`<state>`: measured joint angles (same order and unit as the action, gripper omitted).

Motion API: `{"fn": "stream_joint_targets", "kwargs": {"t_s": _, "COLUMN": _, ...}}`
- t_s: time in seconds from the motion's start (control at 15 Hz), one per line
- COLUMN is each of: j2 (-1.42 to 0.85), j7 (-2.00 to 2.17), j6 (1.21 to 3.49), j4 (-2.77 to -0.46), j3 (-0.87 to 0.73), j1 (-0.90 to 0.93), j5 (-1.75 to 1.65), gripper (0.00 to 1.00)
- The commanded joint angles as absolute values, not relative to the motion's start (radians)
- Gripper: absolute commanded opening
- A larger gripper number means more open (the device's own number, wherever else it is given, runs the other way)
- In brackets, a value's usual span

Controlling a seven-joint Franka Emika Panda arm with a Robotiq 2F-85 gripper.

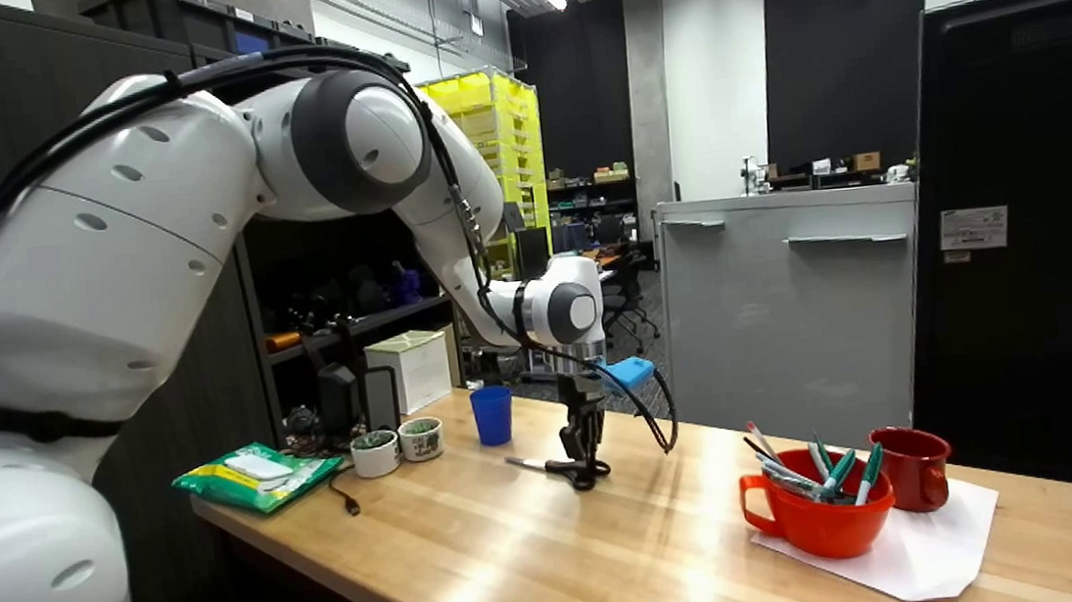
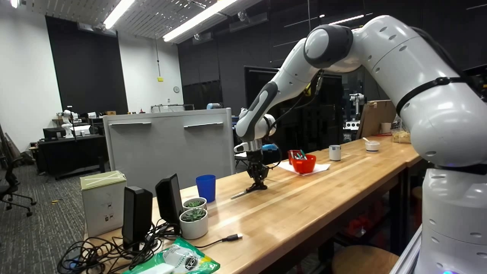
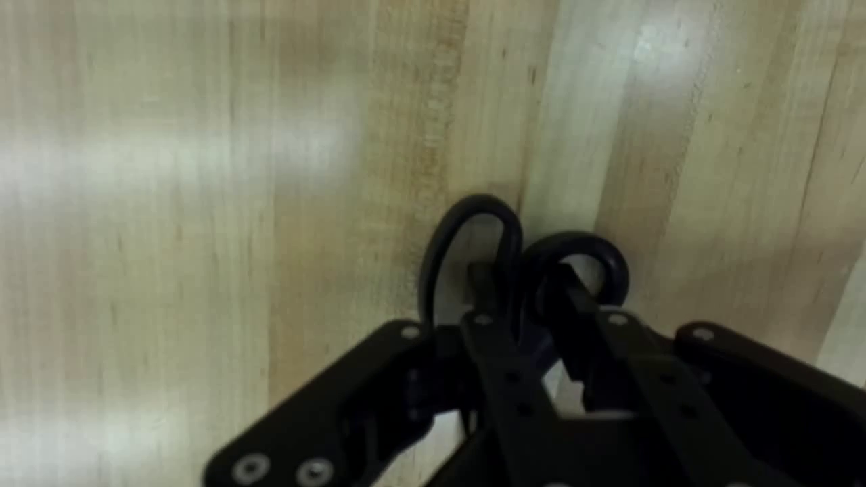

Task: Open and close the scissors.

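Note:
The scissors (image 1: 560, 467) lie flat on the wooden table with dark handles and thin blades. In both exterior views the blades (image 2: 239, 195) look together and reach toward the blue cup's side. In the wrist view the two handle loops (image 3: 513, 243) sit side by side. My gripper (image 3: 517, 277) points down over them, with one finger reaching into each loop. The inner bars of the loops lie between the fingers, which stand a little apart; whether they press on the bars cannot be told. The fingers hide part of the handles and most of the blades. The gripper also shows in an exterior view (image 2: 257, 184).
A blue cup (image 1: 493, 416) and two small potted plants (image 1: 376, 456) stand past the blade tips. A green packet (image 1: 261, 477) lies near the table's edge. A red bowl (image 1: 831, 528) with teal-capped markers and a dark red mug (image 1: 914, 471) stand on white paper across the table.

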<state>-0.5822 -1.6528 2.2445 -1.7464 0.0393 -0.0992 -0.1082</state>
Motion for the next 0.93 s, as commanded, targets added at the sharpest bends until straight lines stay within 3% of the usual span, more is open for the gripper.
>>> {"fn": "stream_joint_targets", "kwargs": {"t_s": 0.0, "j2": -0.631, "j7": -1.649, "j6": 2.372, "j4": -1.797, "j3": 0.048, "j1": -0.118, "j5": -0.104, "gripper": 0.06}}
{"fn": "stream_joint_targets", "kwargs": {"t_s": 0.07, "j2": -0.633, "j7": -1.651, "j6": 2.38, "j4": -1.8, "j3": 0.049, "j1": -0.12, "j5": -0.104, "gripper": 0.33}}
{"fn": "stream_joint_targets", "kwargs": {"t_s": 0.13, "j2": -0.634, "j7": -1.655, "j6": 2.38, "j4": -1.8, "j3": 0.051, "j1": -0.123, "j5": -0.101, "gripper": 0.48}}
{"fn": "stream_joint_targets", "kwargs": {"t_s": 0.73, "j2": -0.613, "j7": -1.705, "j6": 2.375, "j4": -1.845, "j3": 0.069, "j1": -0.155, "j5": -0.05, "gripper": 0.99}}
{"fn": "stream_joint_targets", "kwargs": {"t_s": 0.87, "j2": -0.611, "j7": -1.722, "j6": 2.37, "j4": -1.851, "j3": 0.072, "j1": -0.161, "j5": -0.043, "gripper": 1.0}}
